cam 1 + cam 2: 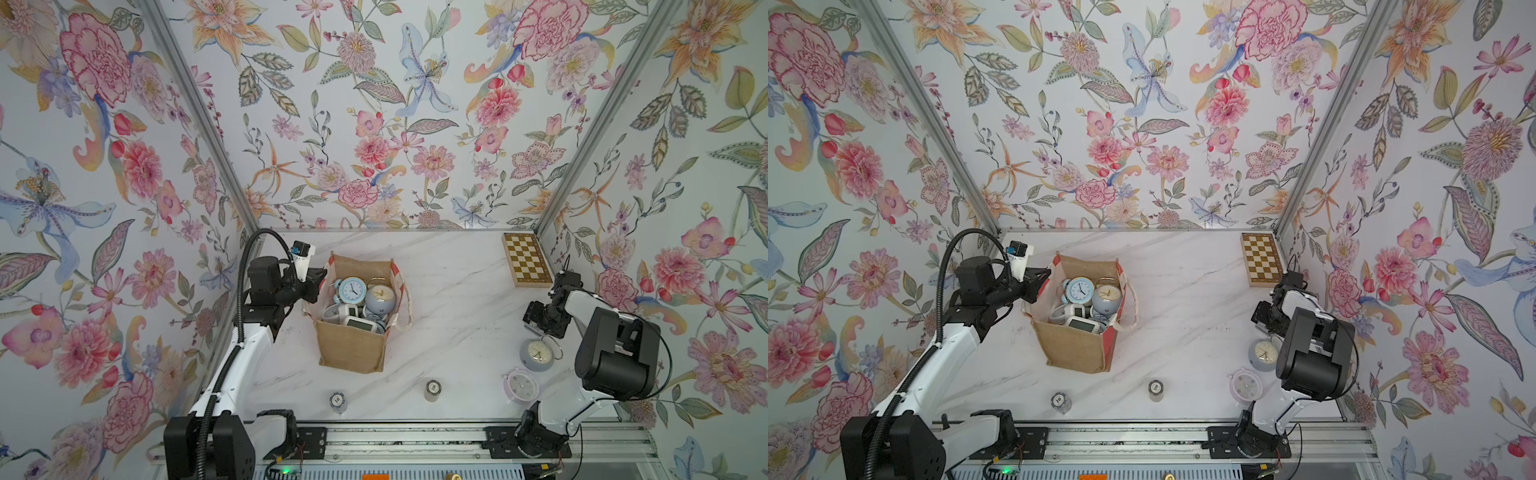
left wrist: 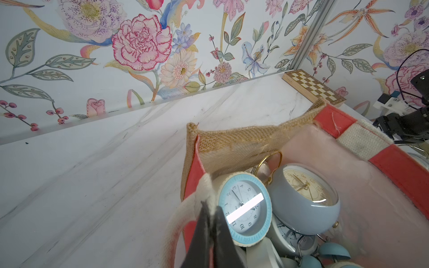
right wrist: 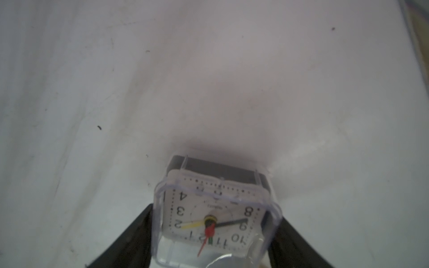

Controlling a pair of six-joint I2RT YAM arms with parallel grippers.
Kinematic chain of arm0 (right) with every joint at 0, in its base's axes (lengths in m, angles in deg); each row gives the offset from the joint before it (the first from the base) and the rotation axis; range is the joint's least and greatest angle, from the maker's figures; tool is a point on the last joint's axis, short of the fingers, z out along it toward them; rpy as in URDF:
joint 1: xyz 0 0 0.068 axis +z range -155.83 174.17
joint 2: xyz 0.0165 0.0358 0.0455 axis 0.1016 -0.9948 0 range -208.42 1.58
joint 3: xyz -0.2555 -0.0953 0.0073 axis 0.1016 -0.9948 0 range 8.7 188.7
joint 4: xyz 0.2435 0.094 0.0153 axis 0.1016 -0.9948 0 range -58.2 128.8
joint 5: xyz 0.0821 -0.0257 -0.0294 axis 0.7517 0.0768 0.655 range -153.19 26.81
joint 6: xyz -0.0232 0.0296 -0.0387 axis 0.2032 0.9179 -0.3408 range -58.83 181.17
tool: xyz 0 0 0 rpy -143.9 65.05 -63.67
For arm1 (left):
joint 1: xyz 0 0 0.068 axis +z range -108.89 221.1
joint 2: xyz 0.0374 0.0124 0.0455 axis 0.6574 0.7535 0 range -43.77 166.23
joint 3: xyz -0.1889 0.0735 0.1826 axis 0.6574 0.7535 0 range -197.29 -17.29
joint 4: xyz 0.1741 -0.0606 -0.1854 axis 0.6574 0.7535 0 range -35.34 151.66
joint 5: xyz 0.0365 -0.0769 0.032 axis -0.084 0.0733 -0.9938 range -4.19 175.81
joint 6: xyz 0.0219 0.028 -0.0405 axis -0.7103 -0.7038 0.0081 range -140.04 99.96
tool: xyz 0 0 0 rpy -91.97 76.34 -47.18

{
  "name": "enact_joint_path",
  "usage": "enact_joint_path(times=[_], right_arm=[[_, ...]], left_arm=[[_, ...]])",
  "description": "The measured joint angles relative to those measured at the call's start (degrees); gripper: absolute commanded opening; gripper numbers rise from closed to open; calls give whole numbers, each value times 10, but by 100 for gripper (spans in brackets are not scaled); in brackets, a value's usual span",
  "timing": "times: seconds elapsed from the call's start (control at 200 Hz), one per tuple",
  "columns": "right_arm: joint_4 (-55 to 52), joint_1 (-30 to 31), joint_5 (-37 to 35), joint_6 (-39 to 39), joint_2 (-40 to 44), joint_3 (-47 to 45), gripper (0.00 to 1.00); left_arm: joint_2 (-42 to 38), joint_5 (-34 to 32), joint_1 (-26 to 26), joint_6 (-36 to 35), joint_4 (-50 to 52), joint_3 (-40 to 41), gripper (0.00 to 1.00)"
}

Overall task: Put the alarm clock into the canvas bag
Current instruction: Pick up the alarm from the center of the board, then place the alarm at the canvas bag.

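Top view: the bag (image 1: pixel 351 353) stood mid-table (image 1: pixel 457 291), packed with other clocks (image 1: pixel 351 291). Left wrist: the left gripper (image 2: pixel 210 208) was pinched shut on the bag's strap (image 2: pixel 185 208). Right wrist: the square clock (image 3: pixel 209 197) sat on the table between the right gripper's (image 3: pixel 213 207) spread fingers. Clamped or not, I couldn't tell.

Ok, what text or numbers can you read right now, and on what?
"1 2 3 4 8 9 10 11 12": square alarm clock dial; brand print blurred.
"1 2 3 4 5 8 9 10 11 12": blue-rimmed clock dial, in the canvas bag.
"10": top of chip stack, likely.
Unreadable: bagged grey clock, second chip stack, grey table clock, lilac clock.
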Motion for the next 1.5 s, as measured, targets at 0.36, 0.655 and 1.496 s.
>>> enact_joint_path(times=[0.36,0.655,1.496], right_arm=[[-4,5,7,0,24,-1,59],[-33,61,43,10,112,20,55],[-54,567,63,62,173,283,51]], left_arm=[[-4,0,-3,-4,3,0,0],[-11,0,-3,-3,4,0,0],[-20,5,-3,7,-28,20,0]])
